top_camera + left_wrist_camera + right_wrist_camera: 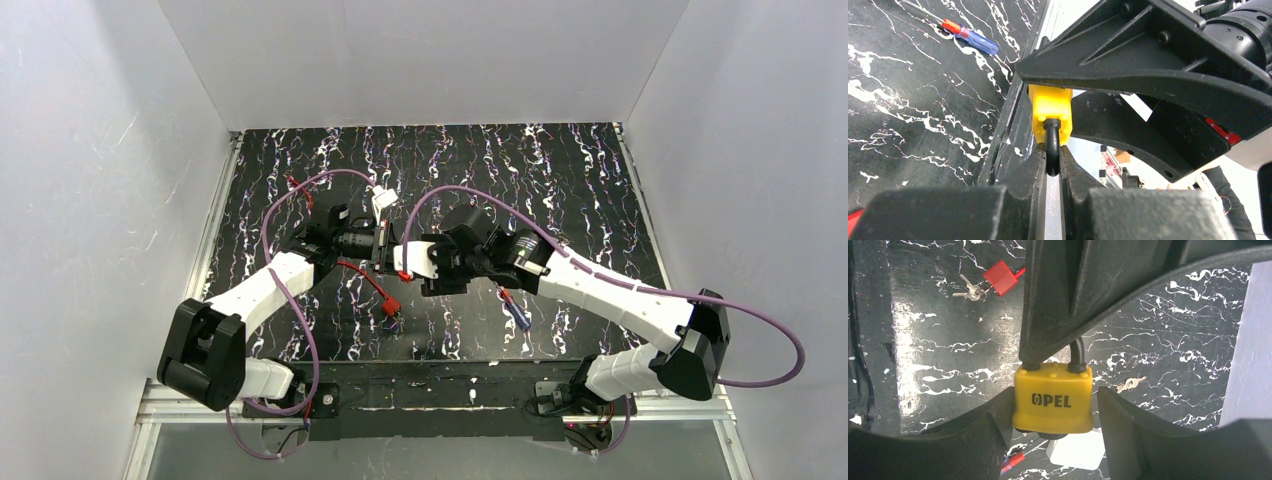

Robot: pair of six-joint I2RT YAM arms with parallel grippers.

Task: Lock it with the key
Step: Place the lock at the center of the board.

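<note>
Above mid-table, padlock (1050,111) — shackle (1051,132) tight in left gripper (1052,159), right gripper (1054,401) astride it, slim gap.

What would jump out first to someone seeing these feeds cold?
The yellow padlock marked OPEL, held above mid-table: the left gripper pinches its black shackle, and the right gripper has its fingers on either side of the body. Next come the keys with a red tag, lying loose on the black marbled table in neither gripper. A blue-and-red screwdriver lies there too.
</note>
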